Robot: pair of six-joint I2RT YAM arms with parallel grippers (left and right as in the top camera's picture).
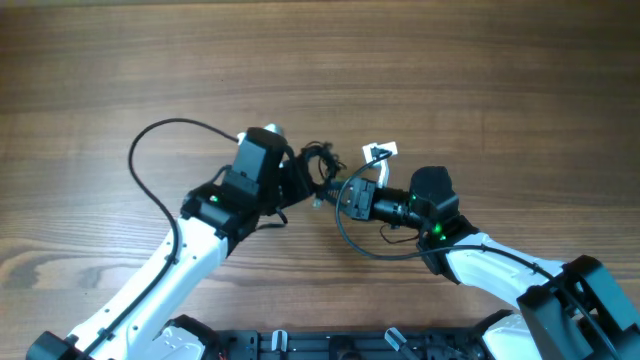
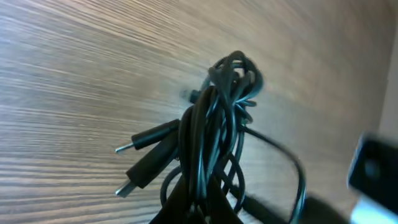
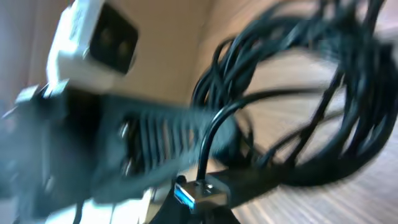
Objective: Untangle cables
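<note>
The cables are a tangled black bundle [image 1: 319,163] held above the wooden table between my two grippers. My left gripper [image 1: 303,182] is shut on the bundle; in the left wrist view its fingertips [image 2: 202,208] pinch several strands of the bundle [image 2: 219,106], and two silver-tipped plugs [image 2: 144,138] stick out to the left. My right gripper [image 1: 342,197] is shut on a silver plug with a blue insert [image 3: 200,193], with the blurred bundle [image 3: 311,93] beyond it. A thin black loop [image 1: 350,238] hangs from the right gripper.
A small white tag [image 1: 380,152] is above the wooden table [image 1: 480,90] just behind the right gripper. The left arm's own thicker black cable [image 1: 140,180] arcs out to the left. The left gripper's white camera housing [image 3: 93,46] fills the left of the right wrist view.
</note>
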